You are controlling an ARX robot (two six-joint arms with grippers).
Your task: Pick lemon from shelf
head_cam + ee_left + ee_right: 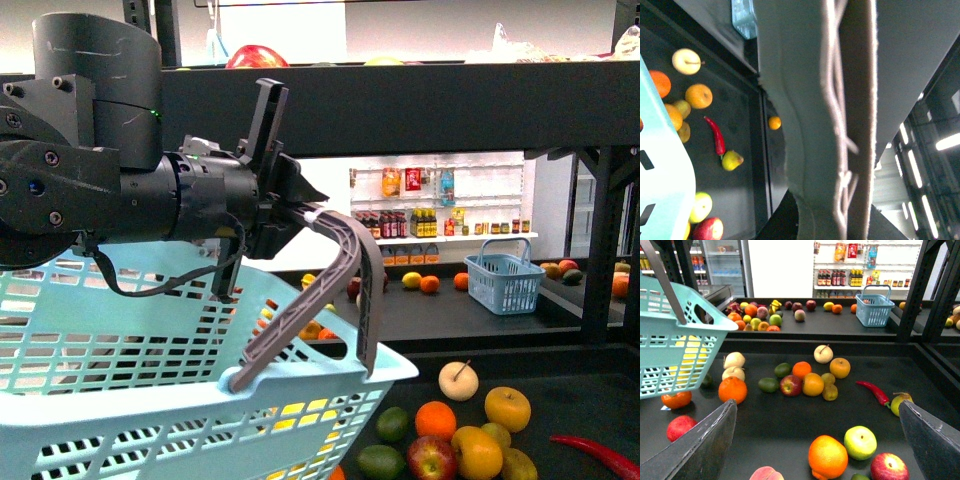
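Front view: the left gripper (305, 213) is clamped on the grey handle (345, 270) of the teal basket (150, 400), which fills the lower left. A thick tray of the black shelf (450, 100) runs across overhead, so the open room lies between it and the fruit tray below. What looks like the lemon (411, 280) sits on the far tray, its long axis roughly level and across the view, just beside one orange (429, 284). It is small here, so which way its tip points is unclear. One blue basket (505, 280) stands to its right.

Left wrist view: the handle (820, 125) blocks most of the picture. One red chili (715, 135) lies on the dark tray.

Right wrist view: the right gripper (816, 410) is spread wide, with nothing between its two fingers (695, 445). The lemon (828, 305) lies far back, near the tray's rear edge. There are two baskets and one chili (872, 391).
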